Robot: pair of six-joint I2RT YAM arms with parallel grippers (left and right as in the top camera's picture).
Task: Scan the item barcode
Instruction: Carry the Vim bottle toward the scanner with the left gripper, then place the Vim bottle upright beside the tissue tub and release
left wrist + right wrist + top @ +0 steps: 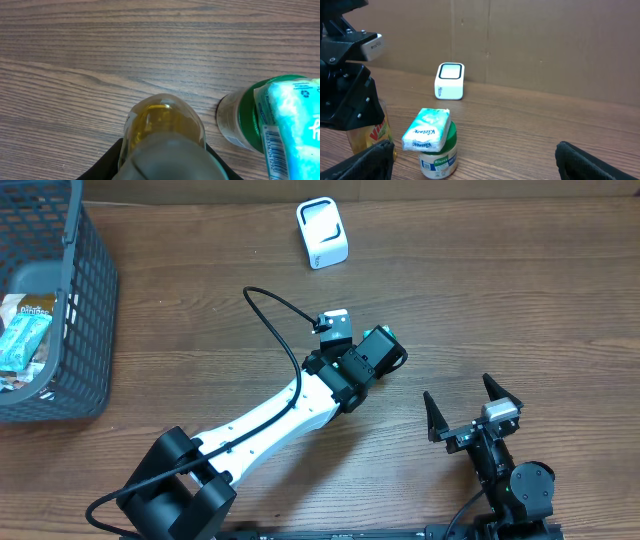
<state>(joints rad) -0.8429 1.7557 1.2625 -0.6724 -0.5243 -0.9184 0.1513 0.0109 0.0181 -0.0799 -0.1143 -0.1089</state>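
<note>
Bottle (pixel 367 132) of yellow liquid is standing on the table (pixel 520 290), well in front of the scanner (pixel 322 232). The left gripper (pixel 368 358) is reaching down over it and appears to be pinching it, a finger pressing on either side.

The step in hand is looking like letting go of the bottle. To do it well, the fingers should be opening first, before the arm rises. A jar (pixel 438 159) is standing just beside the bottle, about as far from the scanner, and a pack (pixel 427 130) is lying loose on its lid and could be knocked off. After that, the bottle needs turning so its barcode is facing the scanner's window. No view is showing that barcode, so it has to be found first. The right gripper (pixel 462 398) is waiting farther from the scanner, fingers spread wide and holding nothing.

The overhead view alone is showing the basket (pixel 90 300), far left of the scanner, while the left arm is hiding the bottle and the jar. The right wrist view is showing bottle, jar and pack side on, with the scanner behind them. The left wrist view alone is showing a barcode on the pack's edge.
</note>
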